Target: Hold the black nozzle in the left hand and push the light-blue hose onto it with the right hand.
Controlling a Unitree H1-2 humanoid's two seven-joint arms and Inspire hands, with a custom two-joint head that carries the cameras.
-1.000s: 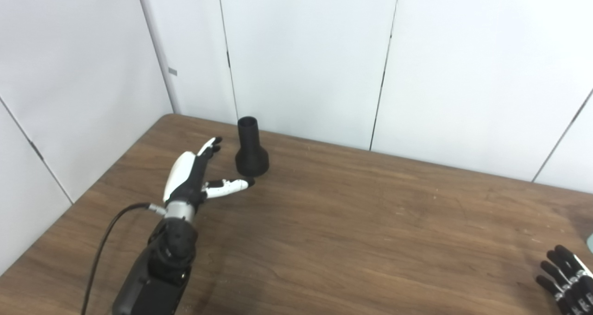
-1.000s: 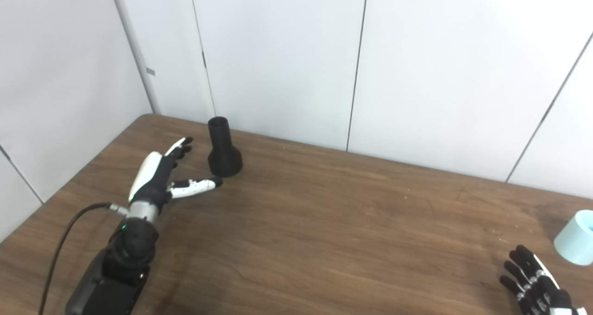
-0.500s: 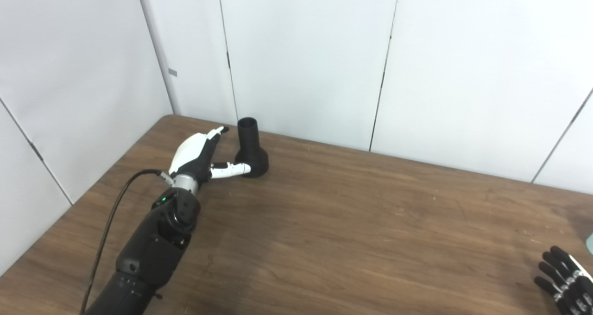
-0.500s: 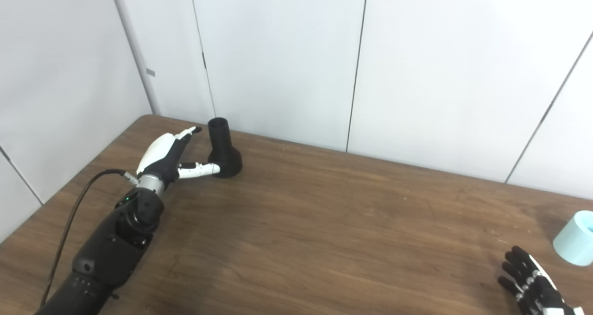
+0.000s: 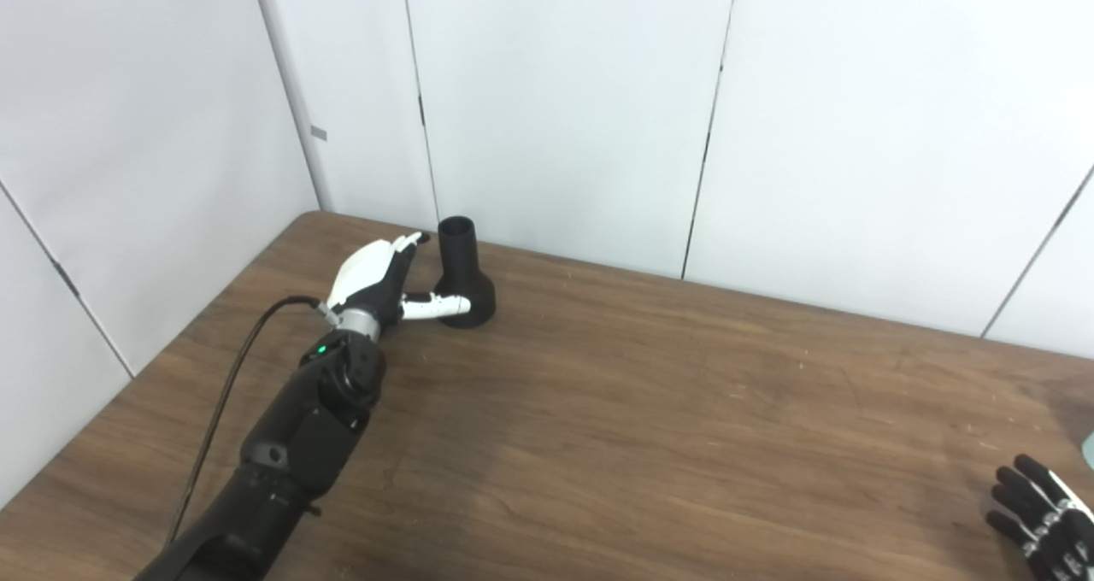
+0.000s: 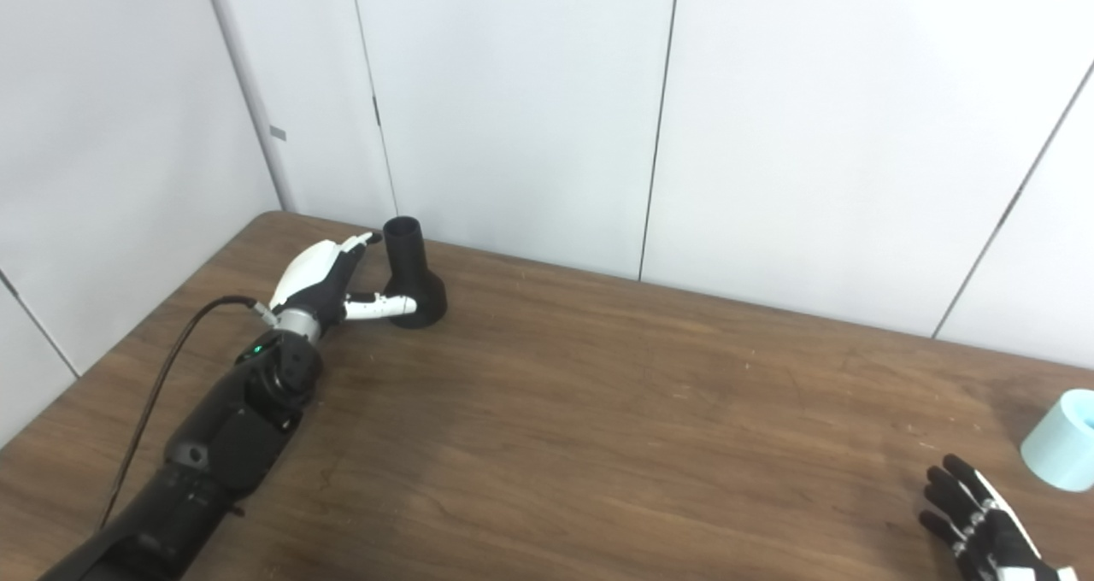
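My left robot hand [image 5: 376, 278] is open beside the upright black flared plastic nozzle [image 5: 462, 273]; thumb contact at its base could tip it. Right robot hand [image 6: 983, 525] open, idle.

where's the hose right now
The hose lies at the table's far right edge, just beyond the open right hand. The right eye view shows it; the left eye view catches only a sliver.
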